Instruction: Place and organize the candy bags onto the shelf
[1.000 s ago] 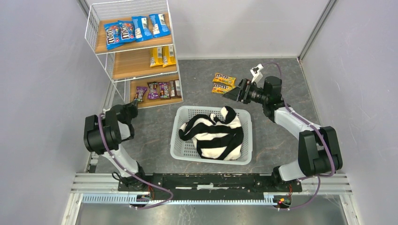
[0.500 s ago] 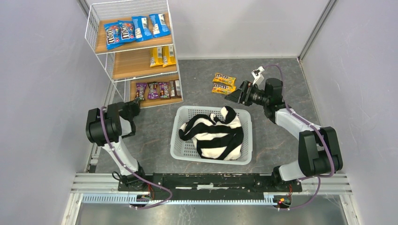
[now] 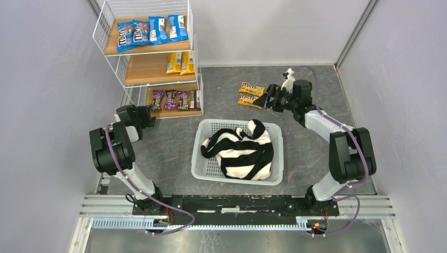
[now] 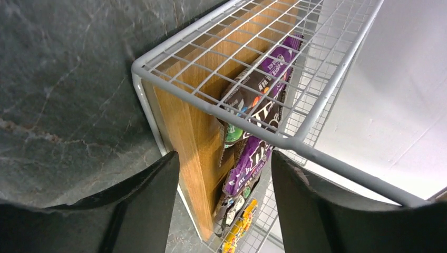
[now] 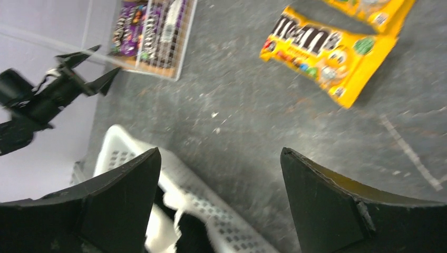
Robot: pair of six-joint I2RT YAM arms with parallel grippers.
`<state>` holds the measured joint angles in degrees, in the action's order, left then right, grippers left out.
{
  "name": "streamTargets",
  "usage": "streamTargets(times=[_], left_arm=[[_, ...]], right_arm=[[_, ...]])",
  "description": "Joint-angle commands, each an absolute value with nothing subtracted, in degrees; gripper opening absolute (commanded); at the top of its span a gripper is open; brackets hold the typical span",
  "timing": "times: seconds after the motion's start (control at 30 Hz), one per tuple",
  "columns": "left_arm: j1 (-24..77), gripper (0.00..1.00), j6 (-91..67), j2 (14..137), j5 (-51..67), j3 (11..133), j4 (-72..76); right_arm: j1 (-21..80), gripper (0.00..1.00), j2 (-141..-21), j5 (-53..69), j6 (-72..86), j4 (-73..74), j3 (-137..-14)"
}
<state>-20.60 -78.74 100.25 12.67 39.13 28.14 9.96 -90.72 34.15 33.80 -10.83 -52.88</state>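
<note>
My left pincer (image 4: 224, 161) stands parted and empty, right before the lowest wooden board of the white wire-mesh shelf (image 4: 185, 124). The dark purple-brown glossy candy packets (image 4: 258, 108) rest on that board just beyond my fingertips. My right pincer (image 5: 220, 154) gapes wide (empty too) over the grey floor (image 5: 253, 116). A yellow-orange candy packet (image 5: 327, 50) lies ahead to its right, and the white plastic lattice basket (image 5: 211, 224) is close beneath.
</note>
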Motion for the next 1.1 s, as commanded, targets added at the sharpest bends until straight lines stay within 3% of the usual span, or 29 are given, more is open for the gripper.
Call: streamTargets(times=[0.0,0.13,0.47,0.73,1.07], left_arm=[[-21.7,0.73,-73.1,99.6,18.0,43.9,13.5],[-21.6,0.86,-73.7,100.2,21.1,43.7,12.3],[-21.3,0.94,-74.8,96.8,24.9,40.0,11.9],[-21.0,1.0,-71.3,87.0,25.9,35.6,7.9],[-12.9,0.98,-60.7,71.0,24.7,34.8,0.4]], right_arm=[[9.3,0.92,-96.2,26.6,26.7,-7.1,-61.6],[8.1,0.92,-104.1,26.7,23.8,-3.2,-70.1],[4.8,0.89,-119.0,32.9,24.1,-1.2,-80.9],[4.4,0.82,-123.0,35.1,28.1,-7.8,-77.8],[4.4,0.53,-124.0,36.0,40.4,-23.8,-68.9]])
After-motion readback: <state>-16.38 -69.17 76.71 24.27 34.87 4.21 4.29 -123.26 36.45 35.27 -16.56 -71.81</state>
